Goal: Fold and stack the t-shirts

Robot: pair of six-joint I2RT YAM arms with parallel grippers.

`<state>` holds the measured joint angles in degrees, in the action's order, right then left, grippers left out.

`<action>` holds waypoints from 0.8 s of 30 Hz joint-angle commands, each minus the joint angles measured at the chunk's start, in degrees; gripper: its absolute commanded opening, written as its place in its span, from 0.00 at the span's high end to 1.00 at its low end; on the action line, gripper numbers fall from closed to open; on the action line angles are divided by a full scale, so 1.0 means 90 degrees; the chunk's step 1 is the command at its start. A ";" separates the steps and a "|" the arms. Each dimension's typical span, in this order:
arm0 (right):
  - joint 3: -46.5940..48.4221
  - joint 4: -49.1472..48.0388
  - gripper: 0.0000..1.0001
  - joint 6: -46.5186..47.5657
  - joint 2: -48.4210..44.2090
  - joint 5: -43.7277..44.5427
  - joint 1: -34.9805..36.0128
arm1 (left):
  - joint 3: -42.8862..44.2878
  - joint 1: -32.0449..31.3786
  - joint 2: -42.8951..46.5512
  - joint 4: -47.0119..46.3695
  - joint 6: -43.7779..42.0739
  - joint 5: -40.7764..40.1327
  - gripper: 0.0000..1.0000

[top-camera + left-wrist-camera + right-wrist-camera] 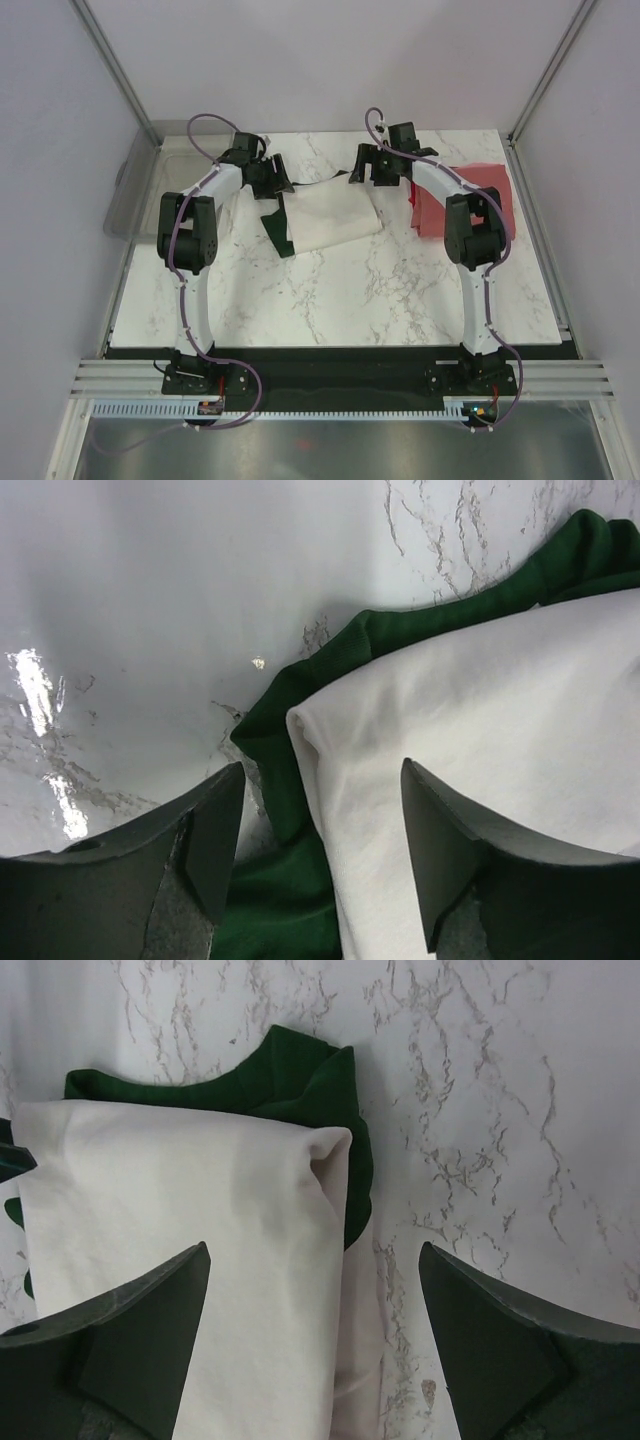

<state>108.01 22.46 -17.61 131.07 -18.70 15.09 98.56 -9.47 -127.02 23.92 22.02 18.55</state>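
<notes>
Top external shows one cream-white t-shirt [335, 215] and one coral-red t-shirt [490, 180]; left fingers [215, 830] and right fingers [150, 1330] spread wide, empty.

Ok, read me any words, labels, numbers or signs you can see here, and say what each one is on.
No readable text in any view.
Folded cream-white cloth t-shirt with dark green sleeves: only plain fabric shows, no print facing up.
Plain coral-red cloth t-shirt: no lettering visible.
White marble-patterned table: only grey veins.
Small coloured spot by the left arm's base: too small to read.
</notes>
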 commanded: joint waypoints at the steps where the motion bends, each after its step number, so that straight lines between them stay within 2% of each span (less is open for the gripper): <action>1: -0.0067 -0.0435 0.07 -0.0182 0.0260 -0.0452 -0.0017 | 0.0055 0.0037 0.0050 -0.0060 0.0082 -0.0244 0.29; 5: 0.0069 -0.0376 0.08 -0.0251 0.0573 -0.0402 -0.0065 | -0.0131 0.0037 0.0110 -0.0060 0.0112 -0.0449 0.28; 12: 0.0343 -0.0259 0.15 -0.0358 0.1081 -0.0520 -0.0095 | -0.0190 0.0037 -0.0027 -0.0051 0.0170 -0.0411 0.33; 21: 0.0839 0.0150 0.28 -0.0202 0.1540 -0.0539 -0.0056 | 0.0074 -0.0011 -0.0319 0.0086 0.0141 -0.0323 0.34; 24: 0.1152 0.0375 0.32 -0.0153 0.1726 -0.0462 0.0022 | 0.0181 -0.0031 -0.0408 0.0086 0.0190 -0.0255 0.40</action>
<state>116.60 19.40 -20.60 142.02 -24.69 14.24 98.10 -9.45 -128.20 23.92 22.52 15.55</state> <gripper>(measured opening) 0.686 0.623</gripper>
